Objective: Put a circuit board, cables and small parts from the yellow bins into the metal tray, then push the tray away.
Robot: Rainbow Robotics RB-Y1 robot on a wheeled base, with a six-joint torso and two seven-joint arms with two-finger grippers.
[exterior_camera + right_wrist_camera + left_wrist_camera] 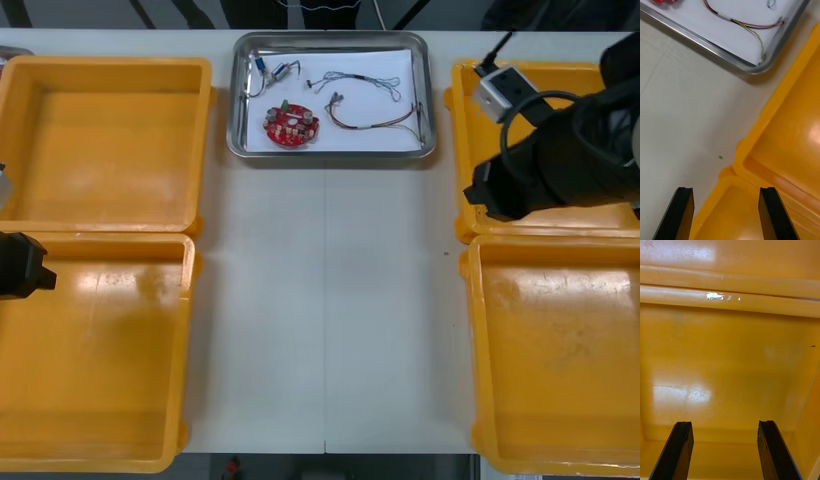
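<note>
— Pushing next, by the look of it? Where does the metal tray (330, 156) sit from you?

— Judged so: the tray is loaded, and the bins show nothing left where I can see into them. Circuit board (291, 124), red and yellow cable (375, 122) and other thin cables all lie on the white inside. The tray sits at the far middle of the desk (330, 300). Its long axis runs side to side, and one long rim faces me.

— Which arm is nearer?

— The right one. My right claw (726, 189) hangs over the spot where the far right bin (462, 140) meets the near right bin (560, 350). Its fingers are spread with nothing between them. From there the tray lies ahead and toward my left. The wrist view has the tray's near right corner beyond the fingertips, apart from them, with bare desk between.

— And the left?

— My left claw (724, 423) is parked over the near left bin (100, 350) at the desk's edge, also spread and holding nothing. It is well apart from the tray.

— So the approach?

— My guess: the right claw moves sideways toward my left until it is behind the near long rim, close to its middle. Then it pushes straight away from me, across the short axis. If it meets the rim at that corner instead, the tray would likely swing round rather than slide.
</note>
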